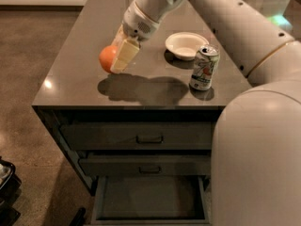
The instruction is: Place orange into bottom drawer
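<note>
The orange point(107, 58) is pinched in the gripper point(117, 62), whose pale finger point(125, 54) lies across the fruit's right side; the other finger is hidden behind it. The fruit hangs over the left part of the table point(70, 86), nearer the front-left corner than the back edge, and its dark shadow falls on the top a little toward the front edge. The arm point(221, 13) reaches in from the right, over the table's right side. A white bowl point(186, 44) stands near the middle of the table, and a drinks can point(203, 67) stands upright just in front of it, near the middle of the front edge. The table top is a glossy dark grey-brown slab that catches spots of light. Below the front edge two shut drawers point(149, 139) sit one above the other, and under them the bottom drawer point(150, 199) is pulled out, showing a plain grey floor. The room's floor point(28, 46) is mottled brown, with a pale wall base along the far side.
</note>
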`<state>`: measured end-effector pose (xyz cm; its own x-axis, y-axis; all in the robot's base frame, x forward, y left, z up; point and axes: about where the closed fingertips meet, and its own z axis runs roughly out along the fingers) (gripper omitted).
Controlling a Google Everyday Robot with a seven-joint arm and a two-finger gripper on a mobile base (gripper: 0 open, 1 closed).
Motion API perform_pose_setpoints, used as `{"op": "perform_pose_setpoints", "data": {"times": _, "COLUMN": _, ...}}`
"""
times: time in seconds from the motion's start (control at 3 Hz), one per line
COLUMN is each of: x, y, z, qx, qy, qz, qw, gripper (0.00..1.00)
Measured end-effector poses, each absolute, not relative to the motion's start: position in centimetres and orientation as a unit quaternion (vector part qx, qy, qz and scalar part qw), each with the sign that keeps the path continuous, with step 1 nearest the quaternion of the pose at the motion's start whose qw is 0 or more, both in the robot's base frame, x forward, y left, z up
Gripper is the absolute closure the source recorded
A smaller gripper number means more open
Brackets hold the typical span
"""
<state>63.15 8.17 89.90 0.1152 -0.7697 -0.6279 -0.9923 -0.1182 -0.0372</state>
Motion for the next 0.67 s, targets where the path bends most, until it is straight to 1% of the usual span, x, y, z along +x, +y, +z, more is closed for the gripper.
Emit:
{"op": "perform_pose_setpoints", "data": {"times": 0.33, "x": 58.4, "y": 9.1, "z": 94.4, "qx": -0.728, "qy": 0.606, "qz": 0.213, "qw": 0.239, "gripper": 1.0}}
{"op": "perform_pose_setpoints", "data": {"times": 0.67, "x": 51.3, "y": 10.0, "z": 99.5, "qx": -0.736, "qy": 0.562, "qz": 0.208, "qw": 0.315, "gripper": 1.0}}
